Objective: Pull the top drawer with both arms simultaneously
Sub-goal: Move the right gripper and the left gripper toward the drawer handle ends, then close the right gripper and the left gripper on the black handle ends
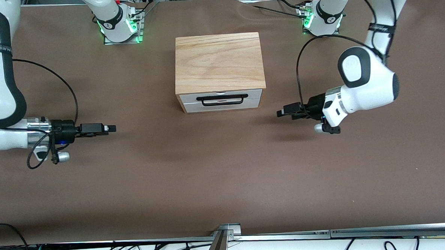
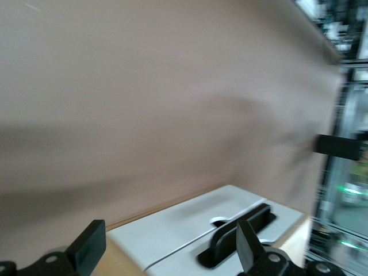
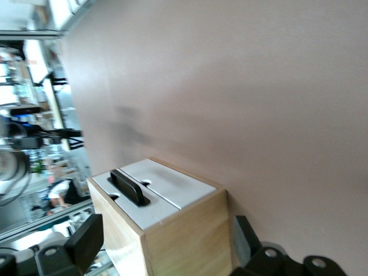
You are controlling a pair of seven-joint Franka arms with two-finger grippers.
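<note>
Top drawer (image 1: 221,96): closed, flush in the front of the wooden cabinet (image 1: 218,62), facing the front camera. White front panel, with a long black handle (image 1: 221,99) across its middle. Second white panel directly below it, also closed. Cabinet placed in the middle of the brown desk (image 1: 194,171), between the two arm bases.

Left gripper (image 1: 281,112): high over the desk toward the left arm's end, well apart from the cabinet, pointing sideways toward it. Fingers (image 2: 86,248) spread apart, holding nothing. Drawer front and handle visible between them in the left wrist view.

Right gripper (image 1: 112,128): high over the desk toward the right arm's end, also well apart from the cabinet, pointing toward it. Fingers (image 3: 85,240) spread apart, empty. Corner of the cabinet and both white panels visible in the right wrist view.

No contact with the handle from either side.
</note>
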